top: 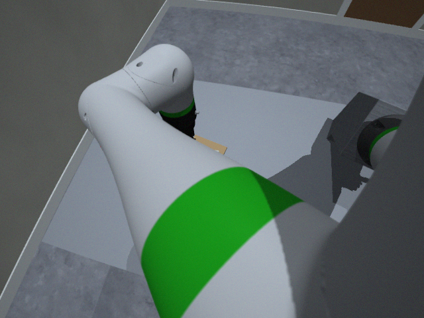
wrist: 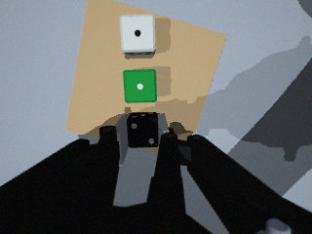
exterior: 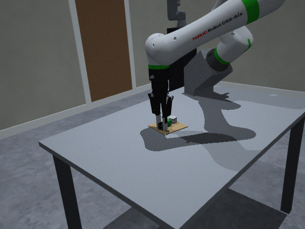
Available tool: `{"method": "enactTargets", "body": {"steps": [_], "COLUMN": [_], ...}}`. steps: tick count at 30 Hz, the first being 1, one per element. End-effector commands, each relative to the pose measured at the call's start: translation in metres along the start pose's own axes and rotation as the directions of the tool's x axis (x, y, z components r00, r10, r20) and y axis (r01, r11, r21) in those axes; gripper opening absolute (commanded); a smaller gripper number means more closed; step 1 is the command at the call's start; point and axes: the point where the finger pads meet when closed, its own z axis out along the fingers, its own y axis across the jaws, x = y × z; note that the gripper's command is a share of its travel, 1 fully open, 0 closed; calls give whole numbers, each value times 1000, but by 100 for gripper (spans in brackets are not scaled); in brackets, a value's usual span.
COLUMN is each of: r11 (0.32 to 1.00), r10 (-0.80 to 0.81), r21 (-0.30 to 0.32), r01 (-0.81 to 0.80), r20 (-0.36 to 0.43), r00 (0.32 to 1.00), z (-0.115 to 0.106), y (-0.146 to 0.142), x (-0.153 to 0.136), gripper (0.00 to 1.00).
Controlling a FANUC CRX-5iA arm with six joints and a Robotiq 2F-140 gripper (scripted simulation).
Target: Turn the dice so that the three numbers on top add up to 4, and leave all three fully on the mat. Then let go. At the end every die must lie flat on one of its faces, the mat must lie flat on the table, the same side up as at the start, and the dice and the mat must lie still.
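A tan mat [wrist: 195, 63] [exterior: 180, 127] [top: 212, 145] lies flat on the grey table [exterior: 110, 160]. On it a white die [wrist: 137, 33] [exterior: 173, 119] shows one pip on top. A green die [wrist: 139, 86] [exterior: 169, 122] beside it also shows one pip. My gripper [wrist: 143, 126] [exterior: 161, 124] points straight down at the mat's near edge and is shut on a black die [wrist: 142, 128] [exterior: 160, 126]. Two pips show on the black die's top face. It is down at mat level; I cannot tell whether it touches the mat. In the top view the arm hides the dice.
The robot's grey base [exterior: 204, 74] stands at the back of the table, behind the mat. The arm's white link [top: 164, 177] fills most of the top view. The table's edges are far from the mat on all sides.
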Motion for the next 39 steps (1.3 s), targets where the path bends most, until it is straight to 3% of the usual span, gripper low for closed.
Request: {"method": "enactTargets", "body": {"steps": [1, 35, 39], "r11": [1000, 1000, 1000], "r10": [0, 0, 0], "r21": [0, 0, 0], "r01": [0, 0, 0], "r20": [0, 0, 0], "r00": [1000, 1000, 1000], "z": [0, 0, 0], "y": [0, 0, 0], "x": [0, 0, 0], "gripper": [16, 16, 21]}}
